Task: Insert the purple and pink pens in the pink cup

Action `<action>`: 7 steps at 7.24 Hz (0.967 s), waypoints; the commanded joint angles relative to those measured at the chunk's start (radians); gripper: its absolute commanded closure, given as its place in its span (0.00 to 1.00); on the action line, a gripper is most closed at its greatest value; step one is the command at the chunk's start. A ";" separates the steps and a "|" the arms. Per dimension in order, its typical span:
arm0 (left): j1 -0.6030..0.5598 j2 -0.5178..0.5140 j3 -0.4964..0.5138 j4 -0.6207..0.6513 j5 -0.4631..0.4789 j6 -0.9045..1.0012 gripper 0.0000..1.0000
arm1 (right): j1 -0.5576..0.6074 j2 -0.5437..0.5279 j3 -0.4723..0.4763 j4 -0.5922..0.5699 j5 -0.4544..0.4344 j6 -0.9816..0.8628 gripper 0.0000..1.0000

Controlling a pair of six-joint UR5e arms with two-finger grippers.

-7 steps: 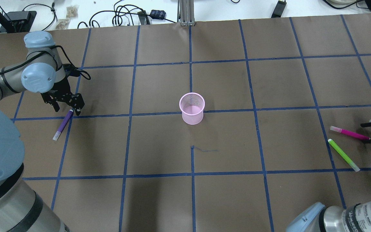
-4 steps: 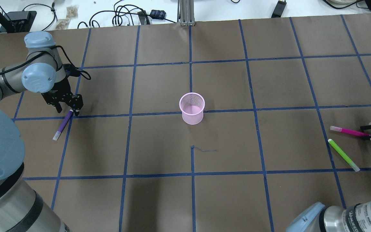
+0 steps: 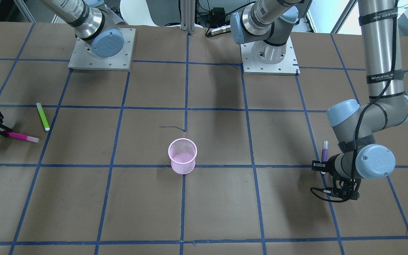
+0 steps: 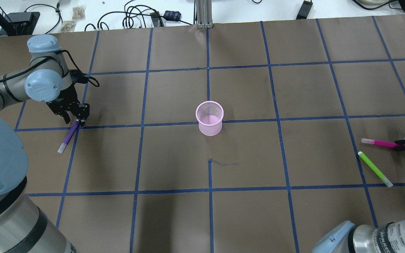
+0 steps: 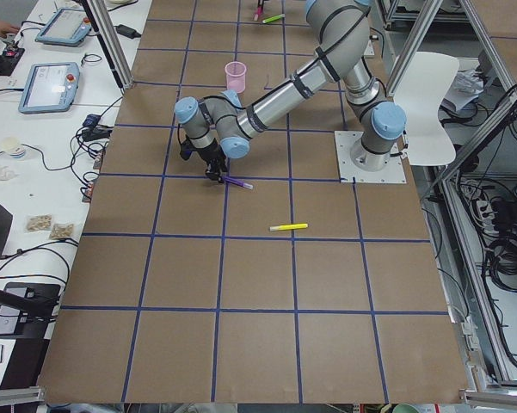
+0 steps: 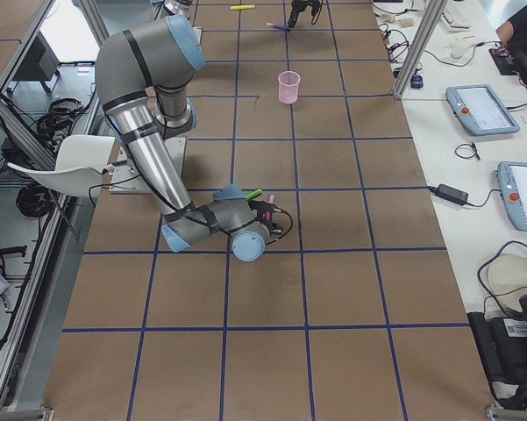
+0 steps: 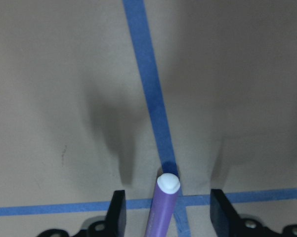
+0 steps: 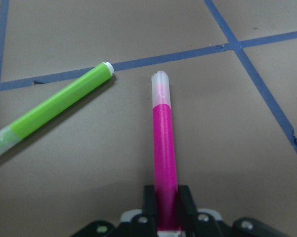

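Observation:
The pink mesh cup (image 4: 209,119) stands upright at the table's middle, also in the front view (image 3: 182,156). The purple pen (image 4: 68,137) lies flat at the left. My left gripper (image 4: 77,121) is open and low over the pen's far end; in the left wrist view the fingers (image 7: 117,212) stand on either side of the pen (image 7: 163,217) with gaps. The pink pen (image 4: 378,142) lies at the right. My right gripper (image 4: 404,144) is shut on its near end, as the right wrist view (image 8: 165,197) shows, with the pen (image 8: 164,143) pointing away.
A green pen (image 4: 374,168) lies just beside the pink pen, also in the right wrist view (image 8: 54,111). A yellow pen (image 5: 289,227) lies further out on the robot's left side. Cables and boxes line the table's far edge (image 4: 135,17).
The right gripper's fingers have closed onto the pink pen's end. The left gripper has shifted slightly and come down around the purple pen's far end.

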 commanded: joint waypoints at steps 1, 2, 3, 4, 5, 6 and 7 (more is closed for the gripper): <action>0.000 -0.001 -0.001 0.001 0.000 0.000 0.59 | 0.029 -0.102 -0.026 0.005 -0.002 0.095 1.00; 0.000 -0.001 -0.001 0.001 -0.001 0.000 0.70 | 0.078 -0.177 -0.028 0.005 -0.027 0.137 1.00; 0.000 -0.003 -0.001 0.001 -0.001 -0.001 0.71 | 0.144 -0.263 -0.026 0.013 -0.055 0.230 1.00; 0.000 -0.003 -0.006 0.001 -0.001 -0.004 0.71 | 0.240 -0.345 -0.025 0.019 -0.074 0.354 1.00; 0.000 -0.001 -0.006 0.006 -0.003 -0.009 0.95 | 0.364 -0.405 -0.025 0.031 -0.095 0.521 1.00; 0.000 0.002 0.003 0.018 -0.005 -0.006 1.00 | 0.508 -0.450 -0.028 0.027 -0.119 0.697 1.00; 0.000 0.007 0.008 0.027 -0.005 -0.001 1.00 | 0.655 -0.461 -0.050 -0.003 -0.174 0.883 1.00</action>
